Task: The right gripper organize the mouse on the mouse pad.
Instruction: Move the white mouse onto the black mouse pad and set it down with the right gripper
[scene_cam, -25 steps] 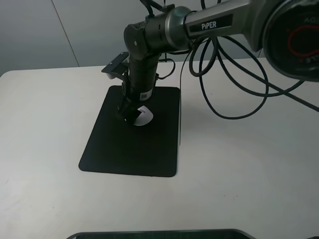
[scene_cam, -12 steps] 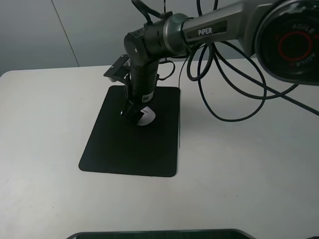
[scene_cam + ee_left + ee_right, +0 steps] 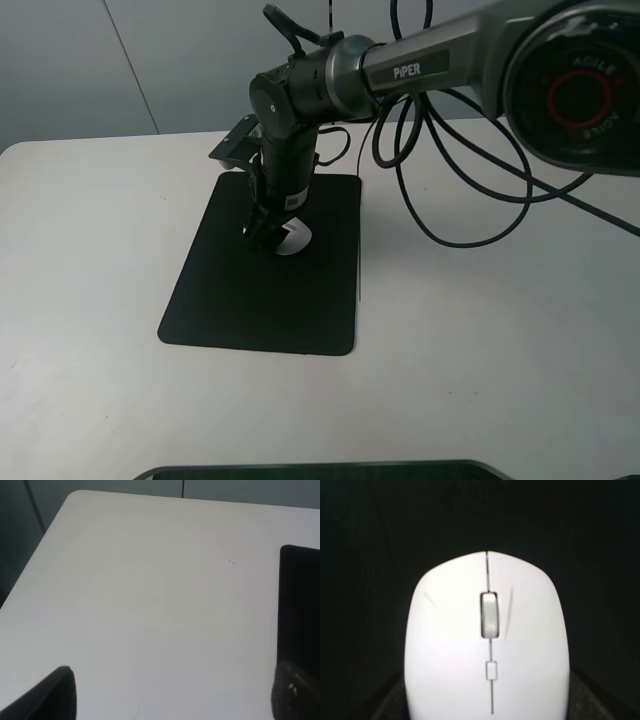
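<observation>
- Black mouse pad [image 3: 262,295] lies flat on the white table [image 3: 500,350].
- White mouse [image 3: 294,238] is within the pad's far half, near the middle of its width. Whether it rests on the surface or is slightly raised cannot be told.
- Right gripper [image 3: 270,237] points down at the mouse. In the wrist view the mouse [image 3: 487,645] sits between dark fingers [image 3: 385,707] that press on both flanks, so the jaws are clamped on the mouse.
- Grey scroll wheel [image 3: 489,614] faces up.
- Left gripper [image 3: 170,700] hovers over bare table beside the mouse pad [image 3: 300,605], jaws wide apart with nothing between them.
</observation>
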You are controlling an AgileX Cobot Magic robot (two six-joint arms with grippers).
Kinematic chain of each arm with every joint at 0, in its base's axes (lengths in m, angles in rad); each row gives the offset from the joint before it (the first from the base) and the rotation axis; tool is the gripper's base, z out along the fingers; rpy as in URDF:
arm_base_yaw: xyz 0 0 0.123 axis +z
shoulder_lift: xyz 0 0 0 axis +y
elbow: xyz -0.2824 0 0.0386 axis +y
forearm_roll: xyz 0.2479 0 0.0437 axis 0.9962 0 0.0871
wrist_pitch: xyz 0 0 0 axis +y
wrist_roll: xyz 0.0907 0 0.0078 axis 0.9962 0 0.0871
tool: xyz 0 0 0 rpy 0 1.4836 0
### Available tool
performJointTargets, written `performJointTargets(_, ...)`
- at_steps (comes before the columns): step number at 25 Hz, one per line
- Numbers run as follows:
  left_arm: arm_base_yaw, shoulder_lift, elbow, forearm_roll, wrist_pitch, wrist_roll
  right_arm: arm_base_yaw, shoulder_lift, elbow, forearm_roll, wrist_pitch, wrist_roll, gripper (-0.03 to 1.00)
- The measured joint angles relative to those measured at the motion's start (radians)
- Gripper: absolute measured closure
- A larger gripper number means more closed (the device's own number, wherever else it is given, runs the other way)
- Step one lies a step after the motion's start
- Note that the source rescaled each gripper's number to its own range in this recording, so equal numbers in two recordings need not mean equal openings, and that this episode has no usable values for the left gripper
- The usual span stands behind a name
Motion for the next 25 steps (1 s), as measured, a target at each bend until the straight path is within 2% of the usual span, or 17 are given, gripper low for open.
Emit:
performJointTargets(9,0.000,0.000,0.000,0.000,0.000,0.000,0.000,0.000,0.000,0.000,0.000,-0.006,0.97)
performJointTargets(11,0.000,0.000,0.000,0.000,0.000,0.000,0.000,0.000,0.000,0.000,0.000,-0.007,0.92)
performJointTargets(12,0.000,0.000,0.000,0.000,0.000,0.000,0.000,0.000,0.000,0.000,0.000,-0.007,0.82)
performJointTargets(14,0.000,0.000,0.000,0.000,0.000,0.000,0.000,0.000,0.000,0.000,-0.002,-0.007,0.57)
performJointTargets(17,0.000,0.000,0.000,0.000,0.000,0.000,0.000,0.000,0.000,0.000,-0.002,-0.007,0.10)
performJointTargets(19,0.000,0.000,0.000,0.000,0.000,0.000,0.000,0.000,0.000,0.000,-0.002,-0.007,0.01)
performJointTargets(25,0.000,0.000,0.000,0.000,0.000,0.000,0.000,0.000,0.000,0.000,-0.002,-0.007,-0.01)
